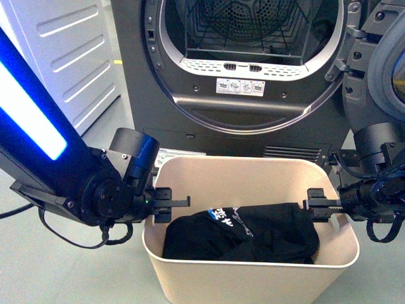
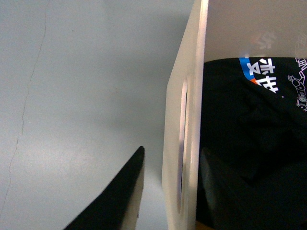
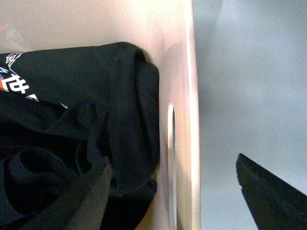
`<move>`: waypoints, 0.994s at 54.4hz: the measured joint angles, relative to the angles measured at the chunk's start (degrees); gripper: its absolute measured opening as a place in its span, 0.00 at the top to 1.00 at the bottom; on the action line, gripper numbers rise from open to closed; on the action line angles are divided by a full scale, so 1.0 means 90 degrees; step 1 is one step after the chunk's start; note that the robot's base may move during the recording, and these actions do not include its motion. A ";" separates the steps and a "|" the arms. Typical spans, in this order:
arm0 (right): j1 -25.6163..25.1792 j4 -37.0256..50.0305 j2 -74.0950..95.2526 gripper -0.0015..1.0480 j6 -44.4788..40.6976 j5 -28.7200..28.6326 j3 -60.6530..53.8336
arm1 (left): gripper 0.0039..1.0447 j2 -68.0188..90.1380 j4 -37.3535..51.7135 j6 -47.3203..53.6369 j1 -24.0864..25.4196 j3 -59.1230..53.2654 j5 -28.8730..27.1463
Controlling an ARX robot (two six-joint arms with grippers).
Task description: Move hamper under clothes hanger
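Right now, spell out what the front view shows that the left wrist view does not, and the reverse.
Front only: the open dryer behind, the right pincer at the opposite rim, and the whole hamper. Left wrist only: the left handle slot edge-on and a hairline floor crack. Both: the left pincer straddling the hamper wall, and the black garment with blue print.

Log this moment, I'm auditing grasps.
left gripper open astride hamper wall | right gripper open astride opposite wall | black shirt inside

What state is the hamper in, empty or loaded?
Loaded: a crumpled black T-shirt lies in the upright hamper, covering most of its bottom.
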 joint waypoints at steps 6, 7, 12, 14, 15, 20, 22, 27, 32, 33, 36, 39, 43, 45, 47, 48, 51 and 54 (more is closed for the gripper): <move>0.0000 -0.0017 0.0002 0.47 0.0000 0.0022 0.0015 | 0.83 0.0087 -0.0090 0.0000 0.0000 0.0158 0.0005; 0.0000 -0.0017 0.0002 0.50 0.0000 0.0024 0.0015 | 0.86 0.0107 -0.0102 -0.0002 0.0000 0.0182 0.0017; 0.0002 -0.0032 0.0002 0.65 0.0000 0.0029 0.0015 | 0.96 0.0143 -0.0141 0.0002 -0.0029 0.0265 0.0019; 0.0002 -0.0041 0.0002 0.72 0.0000 0.0027 0.0015 | 0.96 0.0158 -0.0146 0.0000 -0.0041 0.0284 -0.0002; 0.0002 -0.0041 0.0002 0.75 0.0000 0.0029 0.0015 | 0.96 0.0163 -0.0148 0.0000 -0.0041 0.0287 -0.0002; 0.0002 -0.0066 0.0005 0.94 0.0000 0.0068 0.0019 | 0.96 0.0165 -0.0151 0.0000 -0.0041 0.0296 0.0005; -0.0002 -0.0068 0.0005 0.98 0.0007 0.0056 0.0019 | 0.96 0.0165 -0.0151 0.0000 -0.0041 0.0296 0.0002; -0.0005 -0.0068 0.0005 0.97 0.0027 0.0066 0.0024 | 0.96 0.0165 -0.0151 0.0000 -0.0044 0.0296 0.0000; -0.0005 -0.0068 0.0002 0.97 0.0029 0.0075 0.0024 | 0.96 0.0165 -0.0148 0.0000 -0.0041 0.0289 0.0002; -0.0005 -0.0068 0.0002 0.97 0.0029 0.0075 0.0024 | 0.96 0.0165 -0.0148 0.0000 -0.0039 0.0284 0.0002; -0.0002 -0.0068 0.0000 0.97 0.0029 0.0087 0.0024 | 0.96 0.0163 -0.0148 0.0000 -0.0036 0.0274 0.0000; -0.0002 -0.0068 -0.0002 0.97 0.0029 0.0087 0.0024 | 0.96 0.0143 -0.0148 0.0000 -0.0036 0.0257 0.0002; -0.0002 -0.0078 -0.0024 0.97 0.0024 0.0090 0.0022 | 0.96 0.0114 -0.0148 0.0005 -0.0029 0.0231 0.0000; -0.0002 -0.0092 -0.0046 0.97 0.0022 0.0095 0.0010 | 0.96 0.0090 -0.0163 0.0005 -0.0027 0.0211 0.0007; -0.0002 -0.0104 -0.0080 0.97 0.0019 0.0092 -0.0012 | 0.96 0.0063 -0.0192 0.0007 -0.0024 0.0194 0.0002; -0.0002 -0.0112 -0.0092 0.97 0.0019 0.0092 -0.0019 | 0.96 0.0058 -0.0197 0.0010 -0.0024 0.0192 0.0002; -0.0002 -0.0141 -0.0165 0.97 0.0000 0.0087 -0.0053 | 0.96 0.0015 -0.0253 0.0010 -0.0017 0.0168 0.0000; -0.0002 -0.0168 -0.0248 0.97 -0.0017 0.0087 -0.0087 | 0.96 -0.0022 -0.0301 0.0012 -0.0007 0.0146 0.0005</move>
